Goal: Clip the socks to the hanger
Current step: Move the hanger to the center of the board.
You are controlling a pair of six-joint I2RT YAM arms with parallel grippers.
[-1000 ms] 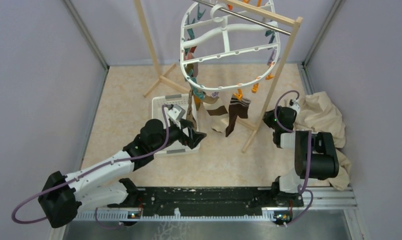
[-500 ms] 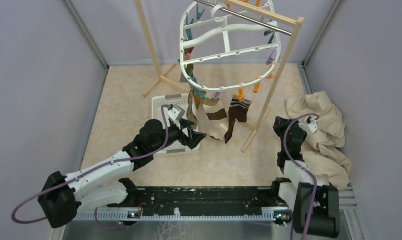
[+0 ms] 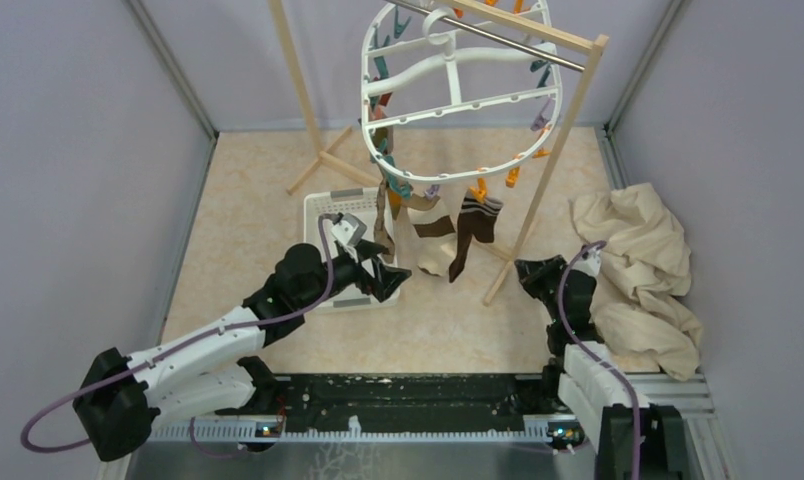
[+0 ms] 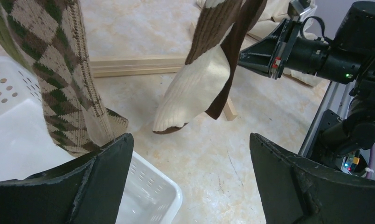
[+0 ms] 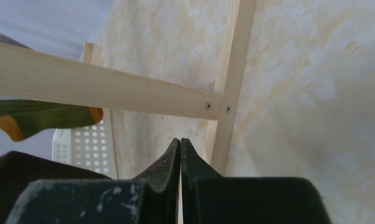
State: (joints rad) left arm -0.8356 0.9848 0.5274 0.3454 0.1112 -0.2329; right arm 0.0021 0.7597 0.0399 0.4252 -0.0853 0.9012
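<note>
Since the earlier frame the right pincer (image 3: pixel 526 272) has swung in from beside the beige cloth (image 3: pixel 638 260) to the foot of the wooden rack (image 3: pixel 568 110); the left pincer (image 3: pixel 390 275) has barely shifted.

The left pincer (image 4: pixel 189 140) stands with its fingers wide apart and empty, over the near corner of the white basket (image 4: pixel 153 186). Just ahead of the gap hangs a brown-and-cream sock (image 4: pixel 199 88), with an argyle sock (image 4: pixel 64 93) to its left over the basket. Both are clipped above to the hanger (image 3: pixel 448 60) on the rack's bar. The right pincer (image 5: pixel 180 142) is pressed together on nothing, its tip just short of the rack's post. A green-orange sock (image 5: pixel 36 119) shows beyond it on the left, and the cloth lies behind it on the worktop (image 3: pixel 248 220).
</note>
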